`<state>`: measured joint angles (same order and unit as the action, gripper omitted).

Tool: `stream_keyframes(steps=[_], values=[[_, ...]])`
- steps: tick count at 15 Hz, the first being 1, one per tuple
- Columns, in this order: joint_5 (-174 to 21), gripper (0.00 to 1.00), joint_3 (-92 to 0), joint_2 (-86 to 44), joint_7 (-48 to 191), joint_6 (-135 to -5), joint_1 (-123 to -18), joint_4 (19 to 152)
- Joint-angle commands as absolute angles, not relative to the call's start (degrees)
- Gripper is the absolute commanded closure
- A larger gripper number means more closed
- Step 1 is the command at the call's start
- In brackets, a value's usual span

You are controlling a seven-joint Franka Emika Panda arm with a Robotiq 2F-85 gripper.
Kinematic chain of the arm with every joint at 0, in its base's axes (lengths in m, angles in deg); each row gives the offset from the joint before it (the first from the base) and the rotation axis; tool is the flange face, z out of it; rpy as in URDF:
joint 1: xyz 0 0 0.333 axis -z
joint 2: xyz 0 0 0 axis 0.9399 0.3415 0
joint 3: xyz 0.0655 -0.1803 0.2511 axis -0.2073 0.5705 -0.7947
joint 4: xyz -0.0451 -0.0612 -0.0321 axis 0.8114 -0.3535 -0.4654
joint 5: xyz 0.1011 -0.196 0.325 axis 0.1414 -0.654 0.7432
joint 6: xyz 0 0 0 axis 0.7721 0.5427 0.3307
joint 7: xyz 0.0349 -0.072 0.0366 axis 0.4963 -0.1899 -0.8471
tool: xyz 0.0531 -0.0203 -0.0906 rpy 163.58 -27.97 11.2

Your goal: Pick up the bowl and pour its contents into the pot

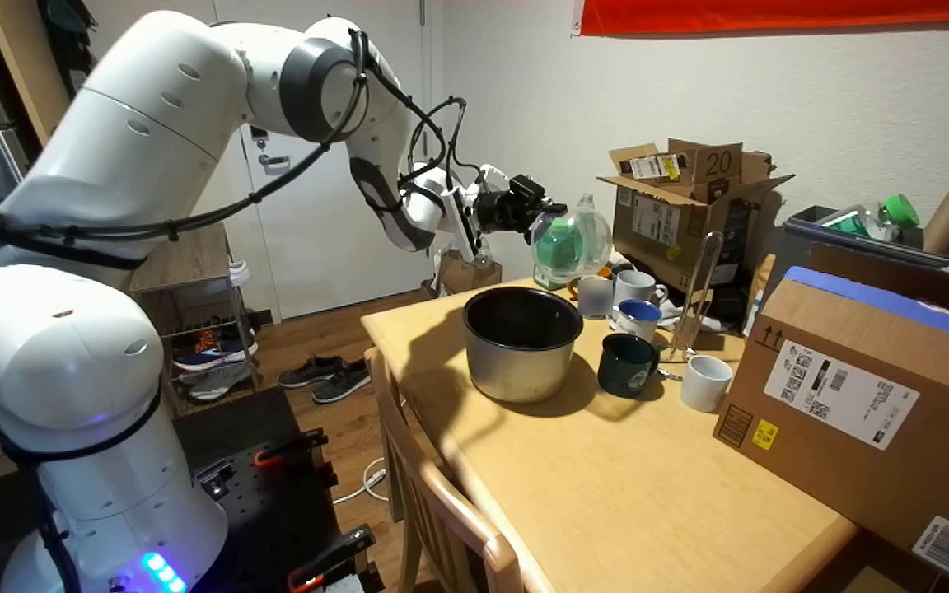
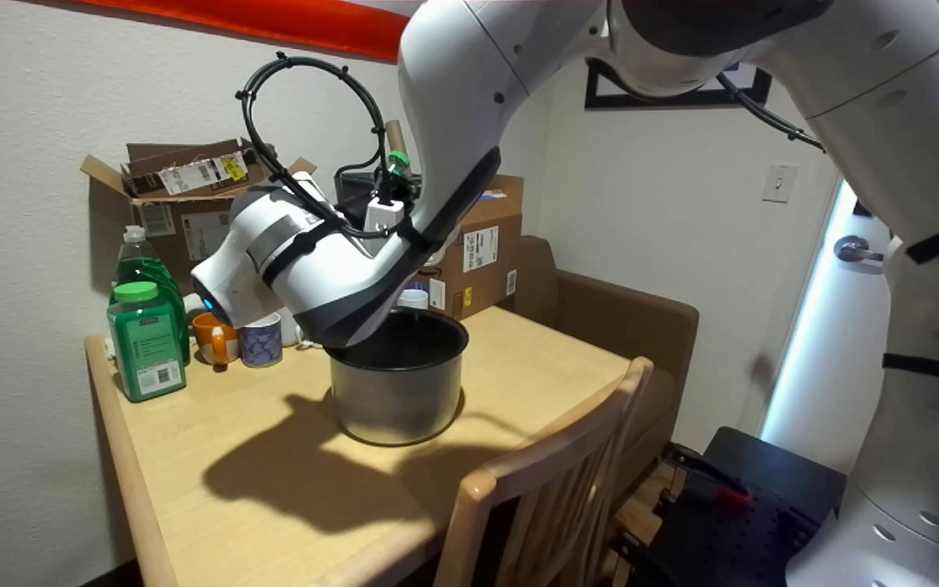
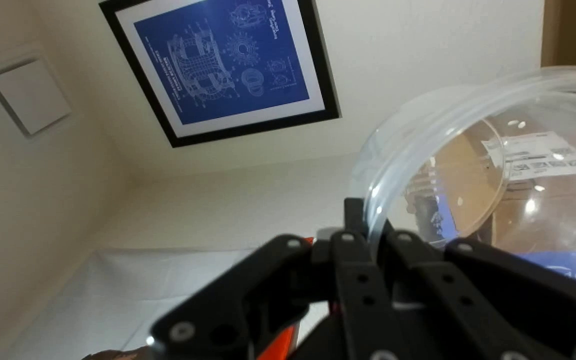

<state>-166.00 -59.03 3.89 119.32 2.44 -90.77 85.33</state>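
A pale wooden table point(image 1: 606, 494) stands by a white wall point(image 1: 689, 82), and on it the silver pot point(image 1: 521, 354) is upright, well inside the edges, between the chair point(image 2: 555, 440) at one edge and the dark cup point(image 1: 626, 365). Above this table, the gripper point(image 3: 371, 231) has its fingers pinched together on the rim of the transparent bowl point(image 1: 572, 242), which is in the air, tilted; if it is exactly over the pot, one cannot tell.
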Motion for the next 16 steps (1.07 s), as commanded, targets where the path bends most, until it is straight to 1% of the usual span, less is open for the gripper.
stream_keyframes(steps=[1,16], values=[[-166.82,0.97,-59.41,3.53,117.13,1.84,-90.05,84.57],[-163.83,0.97,-59.99,-1.19,119.77,-7.13,-85.61,86.44]])
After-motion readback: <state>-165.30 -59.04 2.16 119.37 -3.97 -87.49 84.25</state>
